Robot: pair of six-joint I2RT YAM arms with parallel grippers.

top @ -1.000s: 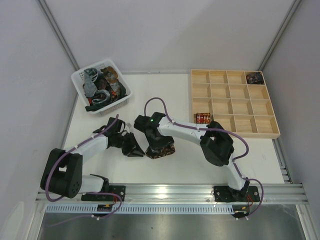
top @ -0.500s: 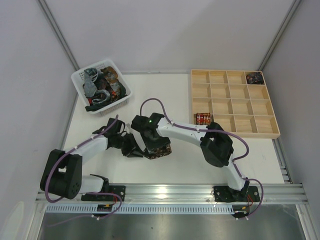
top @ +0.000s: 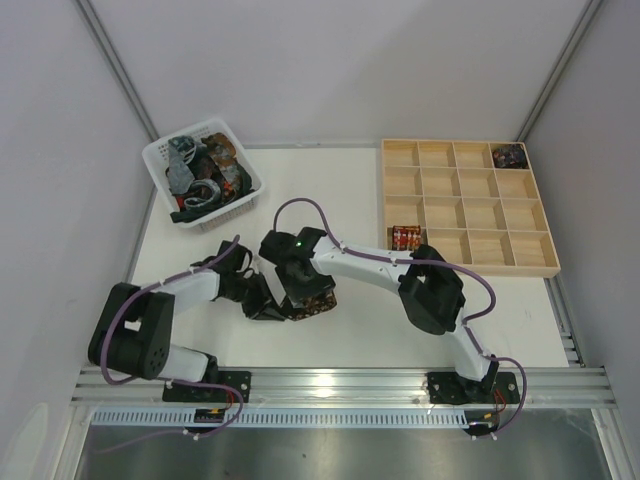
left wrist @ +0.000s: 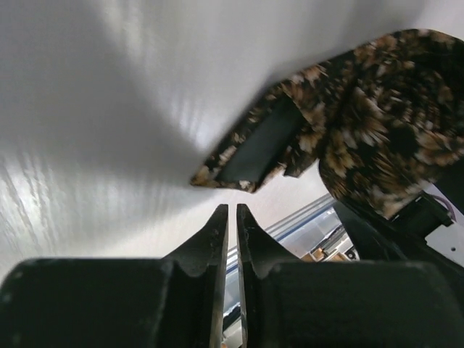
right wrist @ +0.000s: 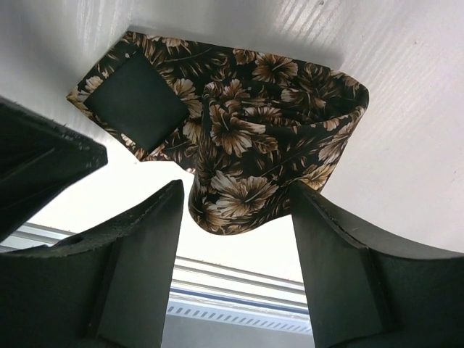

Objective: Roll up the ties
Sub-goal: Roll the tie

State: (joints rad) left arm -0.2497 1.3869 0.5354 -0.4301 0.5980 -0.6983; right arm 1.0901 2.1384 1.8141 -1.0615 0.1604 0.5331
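- Between the spread fingers of the right gripper (right wrist: 235, 192) sits the rolled part of the brown flowered tie (right wrist: 246, 130). The jaws stand wide to either side of the roll, and I cannot tell whether they press on it.
- From that roll the tie's pointed end lies flat on the white table (top: 400, 330), with its dark lining facing up.
- Just short of that point is the left gripper (left wrist: 232, 212). Its jaws stand nearly together, with only a thin slit between them and nothing in it.
- Both grippers are close together over the tie at the near middle of the table.
- At the far left stands a white basket (top: 243, 152) heaped with more ties (top: 200, 175).
- At the far right lies a wooden tray (top: 470, 270) of compartments. Its far right corner compartment holds a dark roll (top: 511, 155). A small red striped thing (top: 405, 236) sits in a compartment at the tray's near left.
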